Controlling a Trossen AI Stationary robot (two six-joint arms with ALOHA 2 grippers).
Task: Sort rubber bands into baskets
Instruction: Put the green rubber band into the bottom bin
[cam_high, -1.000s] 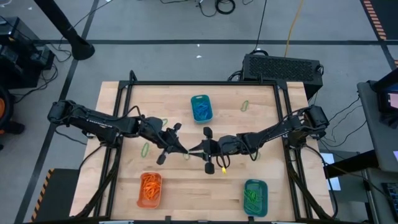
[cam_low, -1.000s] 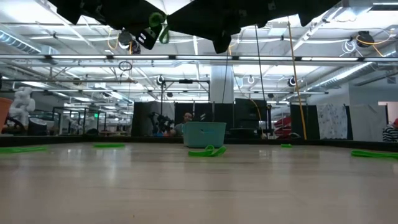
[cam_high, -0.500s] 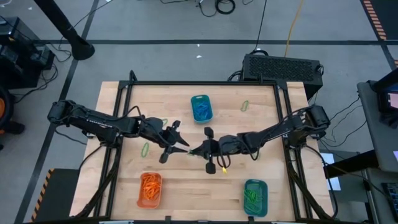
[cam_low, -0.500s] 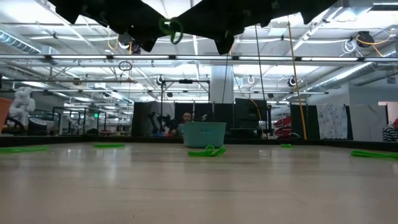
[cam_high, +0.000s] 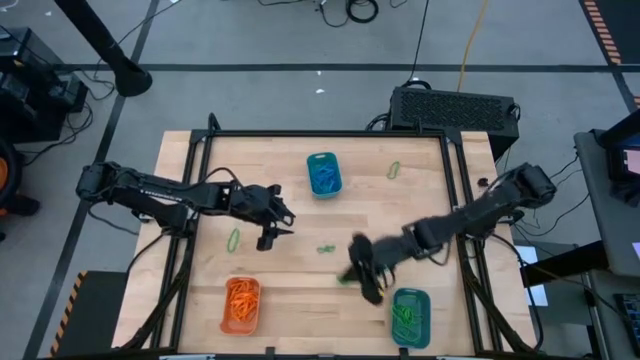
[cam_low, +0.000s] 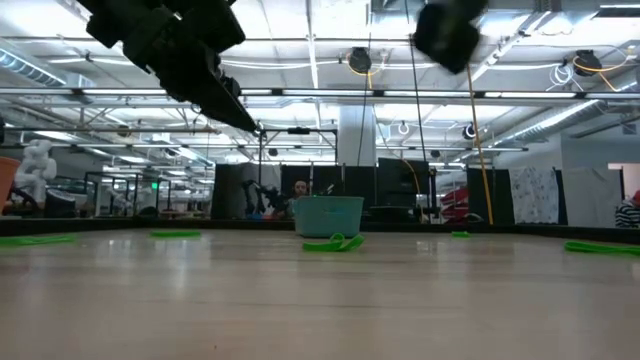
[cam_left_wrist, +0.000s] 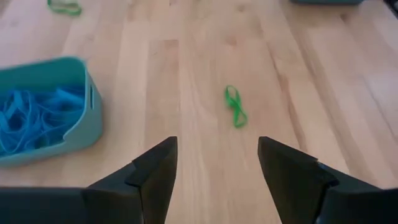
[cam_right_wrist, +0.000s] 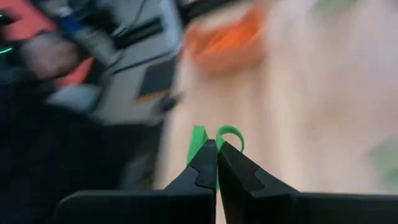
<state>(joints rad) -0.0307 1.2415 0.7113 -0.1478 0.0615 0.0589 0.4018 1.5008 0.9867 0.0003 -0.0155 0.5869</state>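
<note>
The right gripper (cam_high: 358, 278) is clenching a green rubber band (cam_right_wrist: 214, 138), whose loop is poking out past the closed fingertips in its wrist view, and it is hanging over the near part of the desk (cam_high: 290, 200), just left of the near-right teal basket (cam_high: 410, 317) that is holding other green bands. That basket is lying to the right of the gripper and slightly nearer, so the drop is calling for only a short carry that way; the right arm is clearly the closer one. The left gripper (cam_high: 268, 215) is standing released and empty over the left-centre of the desk, between the far teal basket (cam_high: 323, 173) of blue bands and the orange basket (cam_high: 241, 304). A loose green band (cam_high: 326, 249) is lying twisted on the desk between the two grippers, to the right of the left one
</note>
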